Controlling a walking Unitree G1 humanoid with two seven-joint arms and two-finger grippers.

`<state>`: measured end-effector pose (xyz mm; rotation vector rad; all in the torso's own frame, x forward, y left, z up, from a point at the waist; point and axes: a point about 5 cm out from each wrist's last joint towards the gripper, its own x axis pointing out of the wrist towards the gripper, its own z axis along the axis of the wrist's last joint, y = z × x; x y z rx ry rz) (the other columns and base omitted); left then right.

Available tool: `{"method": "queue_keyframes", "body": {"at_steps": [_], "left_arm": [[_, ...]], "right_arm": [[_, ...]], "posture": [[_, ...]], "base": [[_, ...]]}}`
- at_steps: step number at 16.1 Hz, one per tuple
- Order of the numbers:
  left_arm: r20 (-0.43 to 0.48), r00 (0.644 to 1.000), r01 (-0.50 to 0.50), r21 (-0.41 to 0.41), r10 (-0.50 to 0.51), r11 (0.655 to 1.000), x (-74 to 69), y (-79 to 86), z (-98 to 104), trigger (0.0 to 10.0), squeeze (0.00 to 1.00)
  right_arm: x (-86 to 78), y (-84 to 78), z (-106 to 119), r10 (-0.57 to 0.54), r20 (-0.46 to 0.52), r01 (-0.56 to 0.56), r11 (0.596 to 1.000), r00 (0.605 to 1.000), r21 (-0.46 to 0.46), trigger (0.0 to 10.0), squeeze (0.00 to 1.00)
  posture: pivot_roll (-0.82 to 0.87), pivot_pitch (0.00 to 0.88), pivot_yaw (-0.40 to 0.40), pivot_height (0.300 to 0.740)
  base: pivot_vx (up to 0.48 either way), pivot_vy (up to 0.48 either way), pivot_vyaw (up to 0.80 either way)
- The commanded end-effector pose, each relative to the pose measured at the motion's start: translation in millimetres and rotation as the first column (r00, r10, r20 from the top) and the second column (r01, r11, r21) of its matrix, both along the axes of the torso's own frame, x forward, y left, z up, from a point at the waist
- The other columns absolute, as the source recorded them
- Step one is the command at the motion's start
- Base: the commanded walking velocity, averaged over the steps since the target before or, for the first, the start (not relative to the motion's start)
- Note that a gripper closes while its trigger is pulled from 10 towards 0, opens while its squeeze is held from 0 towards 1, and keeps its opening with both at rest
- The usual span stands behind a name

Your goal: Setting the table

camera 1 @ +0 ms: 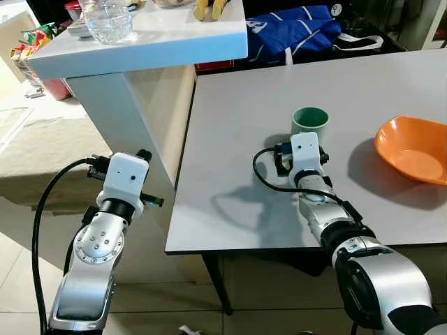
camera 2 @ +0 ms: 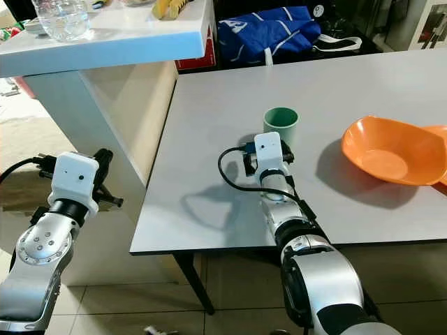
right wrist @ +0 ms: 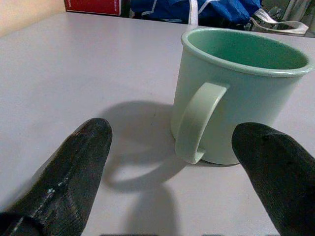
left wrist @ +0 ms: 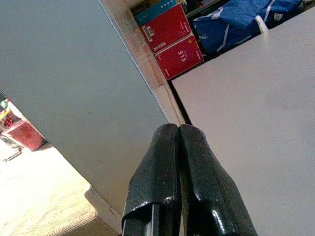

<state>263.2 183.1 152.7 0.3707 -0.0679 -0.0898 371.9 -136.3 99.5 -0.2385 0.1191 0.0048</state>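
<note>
Approach step: right gripper [right wrist: 172,162] sits low on the table [camera 1: 230,139], jaws wide, just short of the upright green mug [right wrist: 241,93], handle facing it. Next: advance, close on mug. Left gripper [left wrist: 178,182] idle, fingers together.

We were in a home dining area: a grey table [camera 1: 230,132] carried a green mug [camera 1: 309,121] just ahead of the right gripper [right wrist: 182,162], an orange bowl [camera 1: 412,148] to its right, and a white counter [camera 1: 160,42] beyond the left gripper [left wrist: 178,162].
</note>
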Motion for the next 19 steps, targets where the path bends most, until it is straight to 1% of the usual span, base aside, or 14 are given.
{"method": "queue_keyframes", "body": {"at_steps": [1,2,3,5,6,13,15,19], "left_arm": [[0.010,1.000,0.001,0.010,-0.001,1.000,1.1,3.1,5,10.0,0.00],[0.010,1.000,0.001,0.011,-0.001,1.000,1.2,3.1,5,10.0,0.00],[0.012,1.000,0.002,0.011,-0.002,1.000,1.8,3.1,5,10.0,0.00],[0.013,1.000,0.004,0.012,-0.004,1.000,2.6,2.7,6,10.0,0.00],[0.013,1.000,0.005,0.012,-0.005,1.000,2.8,2.6,6,10.0,0.00],[0.017,1.000,0.007,0.010,-0.007,1.000,5.1,1.7,7,10.0,0.00],[0.019,1.000,0.008,0.006,-0.008,1.000,6.2,0.8,7,10.0,0.00],[0.023,1.000,0.010,0.003,-0.010,1.000,7.7,0.6,8,10.0,0.00]], "right_arm": [[3.0,4.9,4,-0.005,-0.001,0.005,1.000,1.000,0.020,10.0,0.00],[3.0,4.8,4,-0.008,0.000,0.008,1.000,1.000,0.026,10.0,0.00],[2.9,5.8,4,-0.012,-0.012,0.013,0.996,1.000,0.084,0.0,0.00],[3.0,6.2,0,-0.032,-0.066,0.045,0.977,0.997,0.209,0.0,0.00],[3.0,6.4,-1,-0.030,-0.077,0.047,0.972,0.997,0.230,0.0,0.00],[3.6,8.5,1,0.002,-0.069,0.013,0.976,0.998,0.219,0.0,0.00],[4.7,8.1,3,0.007,-0.055,0.005,0.979,0.998,0.203,0.0,0.00],[9.4,8.1,17,0.010,0.018,-0.013,0.985,1.000,0.174,0.0,0.00]], "posture": [[0.01,0.005,0.173,0.740],[0.01,0.005,0.173,0.740],[0.01,0.006,0.172,0.740],[0.01,0.007,0.173,0.740],[0.01,0.008,0.174,0.740],[0.00,0.013,0.175,0.740],[0.00,0.015,0.177,0.740],[-0.01,0.019,0.180,0.740]], "base": [[0.000,0.000,0.00],[0.000,0.000,0.00],[0.000,0.000,0.00],[0.000,0.000,0.00],[0.000,0.000,0.00],[0.000,0.000,0.00],[0.000,0.000,0.00],[0.000,0.000,0.00]]}}
